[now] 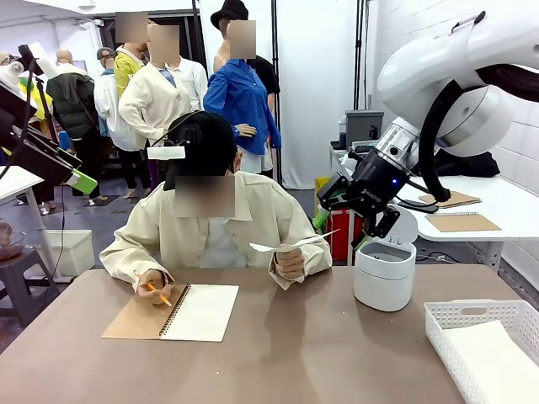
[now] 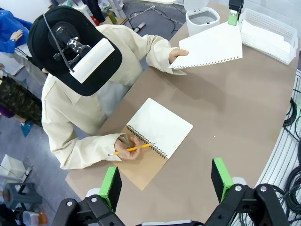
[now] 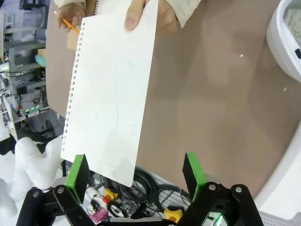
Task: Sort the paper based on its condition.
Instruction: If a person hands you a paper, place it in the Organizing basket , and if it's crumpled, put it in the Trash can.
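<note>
Over the table's far edge, a paper sheet is offered by a hand. The wide-open, empty right gripper should next be closed on it.

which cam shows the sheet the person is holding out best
The right wrist view: the sheet faces the camera, its punched edge and faint creases plain. The front view has it nearly edge-on; the left wrist view shows it smaller.

I count one hand-held sheet, one open notebook, one pencil, one white bin, one latticed basket, and two of my own: left gripper, right gripper.
</note>
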Controlling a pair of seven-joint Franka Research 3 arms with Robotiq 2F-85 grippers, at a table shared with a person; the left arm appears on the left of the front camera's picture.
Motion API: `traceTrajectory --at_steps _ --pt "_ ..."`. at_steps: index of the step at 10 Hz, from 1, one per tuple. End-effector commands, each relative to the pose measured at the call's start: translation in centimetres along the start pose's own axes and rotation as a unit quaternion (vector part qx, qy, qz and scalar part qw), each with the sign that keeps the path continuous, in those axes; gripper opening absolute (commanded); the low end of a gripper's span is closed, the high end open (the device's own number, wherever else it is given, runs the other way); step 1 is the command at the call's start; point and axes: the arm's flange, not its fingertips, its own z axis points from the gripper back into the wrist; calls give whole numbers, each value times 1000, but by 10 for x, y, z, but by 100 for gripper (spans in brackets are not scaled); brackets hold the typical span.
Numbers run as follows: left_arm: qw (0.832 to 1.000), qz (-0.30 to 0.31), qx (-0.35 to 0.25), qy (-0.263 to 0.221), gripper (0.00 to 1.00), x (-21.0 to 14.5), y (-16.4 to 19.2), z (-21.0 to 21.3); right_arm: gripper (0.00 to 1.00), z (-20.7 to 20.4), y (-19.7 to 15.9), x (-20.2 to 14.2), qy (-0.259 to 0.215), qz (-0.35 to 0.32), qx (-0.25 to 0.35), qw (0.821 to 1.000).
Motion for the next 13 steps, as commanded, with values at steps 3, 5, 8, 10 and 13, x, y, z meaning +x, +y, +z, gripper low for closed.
traceTrajectory --at_steps 3,5,8,10,13 --pt "1000 1 1 0 100 0 1 0 100 -45 -13 46 58 -182 60 980" --pt "1000 1 1 0 100 0 1 0 100 -63 -22 56 74 -204 106 970" --pt "1000 1 1 0 100 0 1 0 100 -75 -35 69 106 -231 187 949" --pt "1000 1 1 0 100 0 1 0 100 -79 -42 72 118 -246 204 940" --pt "1000 1 1 0 100 0 1 0 68 -79 -50 69 142 -228 222 937"
